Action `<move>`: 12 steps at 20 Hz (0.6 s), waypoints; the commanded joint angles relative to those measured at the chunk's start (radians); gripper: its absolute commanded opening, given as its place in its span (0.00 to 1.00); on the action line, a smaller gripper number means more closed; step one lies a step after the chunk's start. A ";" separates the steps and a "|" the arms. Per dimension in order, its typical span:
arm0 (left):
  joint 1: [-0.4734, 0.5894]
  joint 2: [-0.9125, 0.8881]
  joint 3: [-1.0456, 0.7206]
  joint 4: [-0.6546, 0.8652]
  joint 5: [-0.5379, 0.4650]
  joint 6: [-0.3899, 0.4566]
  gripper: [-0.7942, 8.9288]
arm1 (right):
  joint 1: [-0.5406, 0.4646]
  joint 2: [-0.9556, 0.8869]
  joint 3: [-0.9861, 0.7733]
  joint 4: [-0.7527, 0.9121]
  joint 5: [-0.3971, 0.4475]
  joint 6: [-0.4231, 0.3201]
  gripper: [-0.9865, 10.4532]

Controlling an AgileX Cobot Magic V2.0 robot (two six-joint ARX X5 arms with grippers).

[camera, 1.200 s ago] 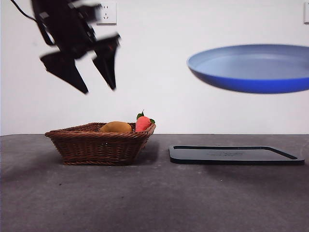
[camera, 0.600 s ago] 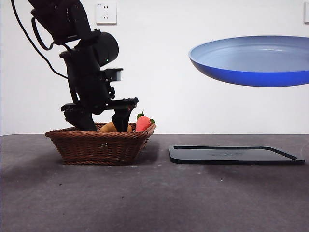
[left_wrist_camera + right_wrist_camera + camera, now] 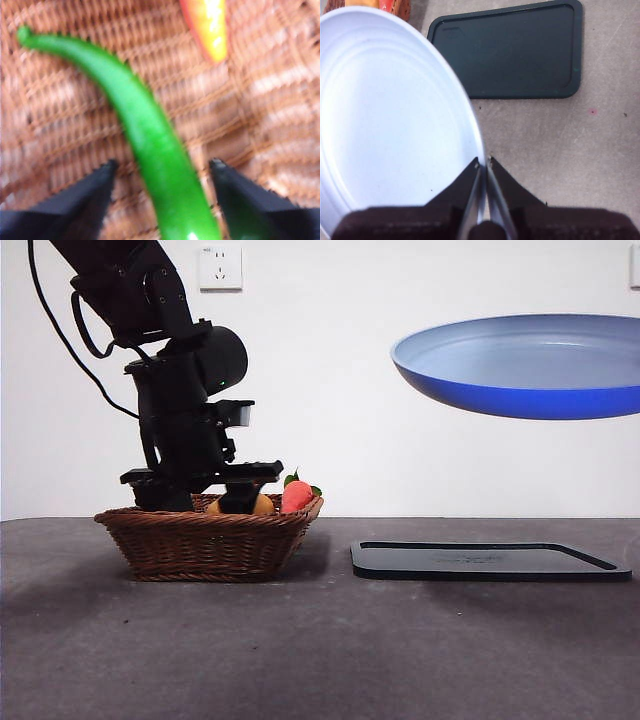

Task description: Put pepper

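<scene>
The green pepper (image 3: 150, 140) lies on the woven floor of the basket (image 3: 210, 540); in the front view the basket wall hides it. My left gripper (image 3: 164, 162) is down inside the basket (image 3: 60, 100), open, with one jaw on each side of the pepper. In the front view this gripper (image 3: 205, 502) shows at the basket's rim. My right gripper (image 3: 483, 162) is shut on the rim of the blue plate (image 3: 395, 110). It holds the plate (image 3: 520, 370) high in the air at the right, above the black tray (image 3: 490, 562).
A red-orange vegetable with green leaves (image 3: 296, 497) and a yellow-orange item (image 3: 264, 506) also lie in the basket. The red-orange one shows in the left wrist view (image 3: 207, 22). The black tray (image 3: 515, 50) lies flat on the grey table.
My left arm has come down from high at the left into the basket, and its jaws now straddle the pepper. The plate rose slightly and then held still.
</scene>
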 commanded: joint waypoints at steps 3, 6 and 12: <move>-0.006 0.022 0.020 -0.014 0.007 -0.010 0.21 | 0.000 0.003 0.020 0.014 -0.003 0.003 0.09; 0.000 0.004 0.020 -0.014 0.006 -0.010 0.21 | 0.000 0.003 0.020 0.014 -0.003 0.003 0.09; 0.002 -0.117 0.020 -0.040 0.012 -0.010 0.21 | 0.000 0.019 0.020 0.021 -0.003 0.008 0.09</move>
